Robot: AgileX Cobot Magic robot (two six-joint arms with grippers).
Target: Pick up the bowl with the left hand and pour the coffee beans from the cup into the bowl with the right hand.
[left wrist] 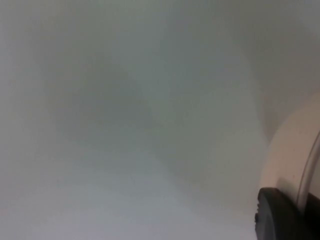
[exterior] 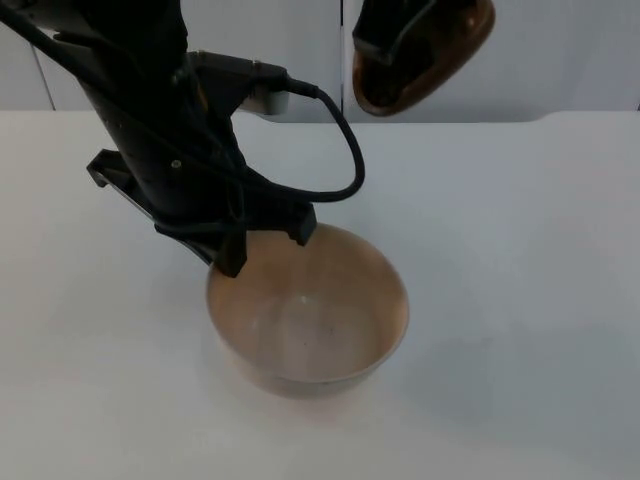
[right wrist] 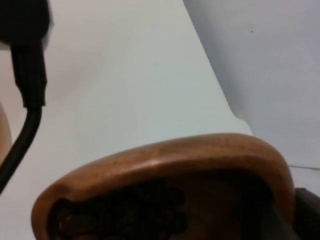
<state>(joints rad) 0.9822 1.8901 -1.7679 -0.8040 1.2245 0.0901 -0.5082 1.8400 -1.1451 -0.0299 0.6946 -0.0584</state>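
Left gripper (exterior: 265, 240) on round, smooth pale bowl (exterior: 310, 320) rim.

The top view looks down and forward from a fixed height over the white table (exterior: 520, 300) toward the grey partition wall (exterior: 560, 50) at its far edge, with the bowl (exterior: 330, 330) near the middle. The left wrist view sits very close to the bowl, catching the bowl's pale outer wall (left wrist: 292, 150) beside a black fingertip (left wrist: 280, 215). The right wrist view looks closely over the brown cup (right wrist: 165, 160) across the table to the same far edge and wall (right wrist: 265, 65), and the cup (exterior: 425, 55) also appears from above.
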